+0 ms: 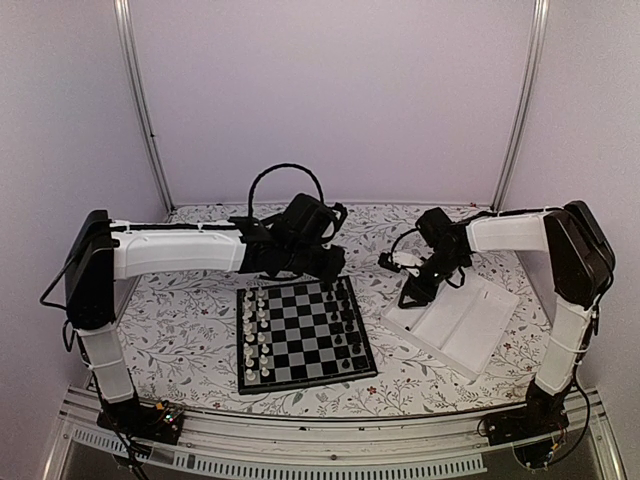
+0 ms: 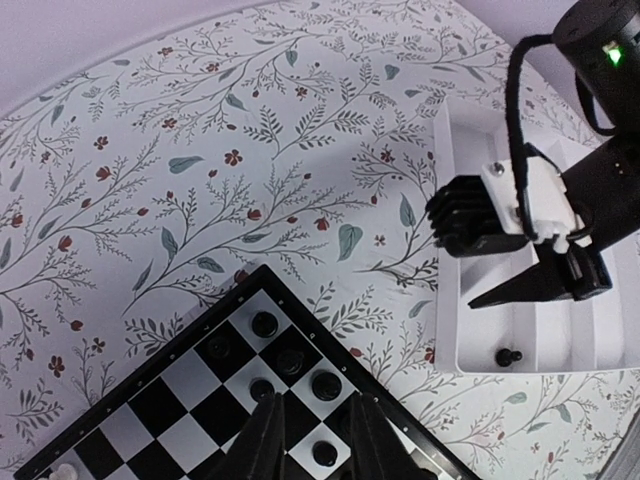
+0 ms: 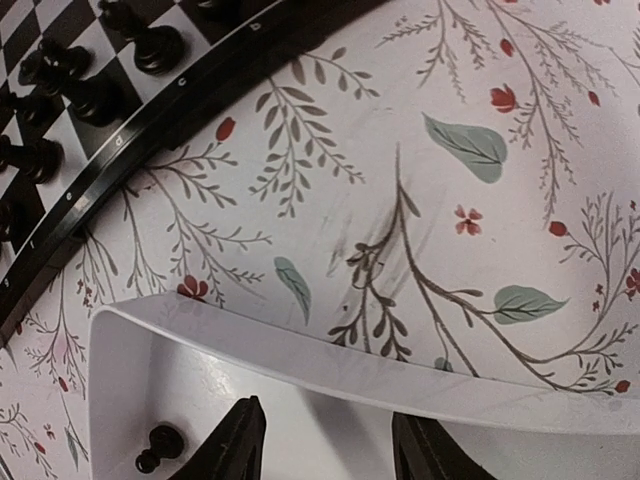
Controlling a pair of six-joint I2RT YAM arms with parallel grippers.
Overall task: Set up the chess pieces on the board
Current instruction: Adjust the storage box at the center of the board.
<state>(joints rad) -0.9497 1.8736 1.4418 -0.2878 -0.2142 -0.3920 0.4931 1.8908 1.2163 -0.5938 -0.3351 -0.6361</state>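
The board (image 1: 305, 340) lies mid-table; several black chess pieces (image 1: 346, 320) stand along its right side. My left gripper (image 1: 326, 268) hovers open and empty over the board's far right corner. In the left wrist view its fingers (image 2: 262, 440) straddle squares with black pieces (image 2: 326, 385). One black pawn (image 3: 158, 447) lies in the corner of the white tray (image 3: 330, 365); it also shows in the left wrist view (image 2: 508, 356). My right gripper (image 3: 330, 455) is open and empty over that tray corner, the pawn just left of its left finger.
White chessmen (image 1: 255, 335) stand in the board's left columns. The ridged white tray (image 1: 470, 320) lies right of the board on the floral tablecloth. The right arm's gripper (image 2: 520, 290) shows over the tray (image 2: 560, 340) in the left wrist view. The board's rim (image 3: 150, 130) is near the tray.
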